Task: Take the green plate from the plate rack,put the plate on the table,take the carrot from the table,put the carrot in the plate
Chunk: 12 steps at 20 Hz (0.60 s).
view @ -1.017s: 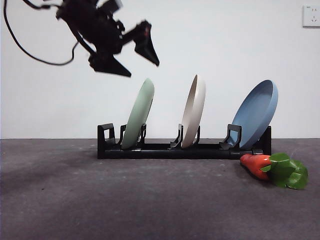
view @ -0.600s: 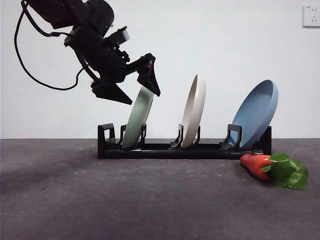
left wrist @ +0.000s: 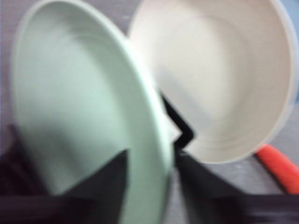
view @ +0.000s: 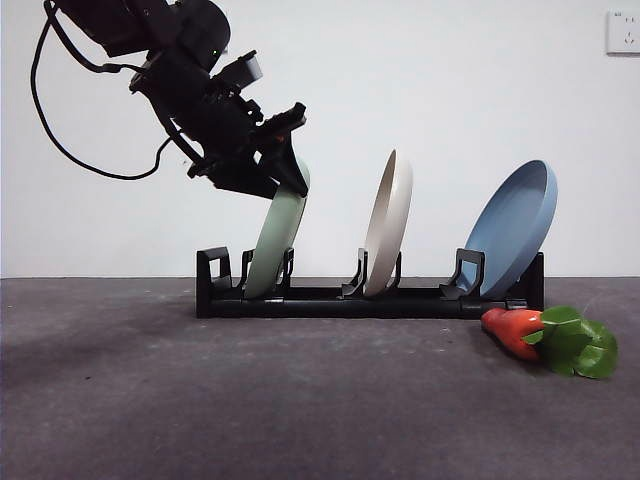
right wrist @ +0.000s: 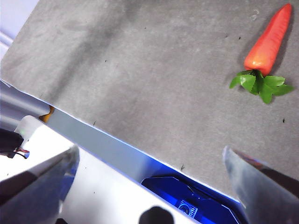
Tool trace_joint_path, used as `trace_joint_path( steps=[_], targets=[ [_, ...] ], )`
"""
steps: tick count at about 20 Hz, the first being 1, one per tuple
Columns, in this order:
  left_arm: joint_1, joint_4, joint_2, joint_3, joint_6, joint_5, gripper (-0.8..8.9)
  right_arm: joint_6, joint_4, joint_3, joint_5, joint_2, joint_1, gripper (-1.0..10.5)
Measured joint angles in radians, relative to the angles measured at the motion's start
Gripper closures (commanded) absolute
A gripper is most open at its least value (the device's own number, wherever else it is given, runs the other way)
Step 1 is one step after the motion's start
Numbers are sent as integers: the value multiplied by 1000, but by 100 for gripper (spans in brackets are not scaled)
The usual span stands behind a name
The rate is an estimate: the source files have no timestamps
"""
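Left pincer [view: 283,172] | jaws part-open astride green plate [view: 272,240] top rim | plate upright in plate rack [view: 370,297]

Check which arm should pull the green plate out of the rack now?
Left. Its claw already straddles the top rim of the green plate, one jaw on each face, while the plate sits in the rack. The right claw hangs open back near the table edge, the carrot ahead.

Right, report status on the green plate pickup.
Left claw open, straddling the green plate's top rim; plate in the rack. Right claw open, waiting over the table. Carrot on table. Nothing blocking.
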State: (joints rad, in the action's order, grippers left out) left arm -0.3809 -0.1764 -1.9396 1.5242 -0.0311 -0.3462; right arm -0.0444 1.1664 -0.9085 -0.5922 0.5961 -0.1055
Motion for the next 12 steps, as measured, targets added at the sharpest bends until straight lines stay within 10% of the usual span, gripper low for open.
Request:
trace_joint_path(
  steps=[12],
  targets=[
    [28, 11, 5, 2, -121, -108, 819, 0, 0, 0, 0, 0, 0, 294]
  ],
)
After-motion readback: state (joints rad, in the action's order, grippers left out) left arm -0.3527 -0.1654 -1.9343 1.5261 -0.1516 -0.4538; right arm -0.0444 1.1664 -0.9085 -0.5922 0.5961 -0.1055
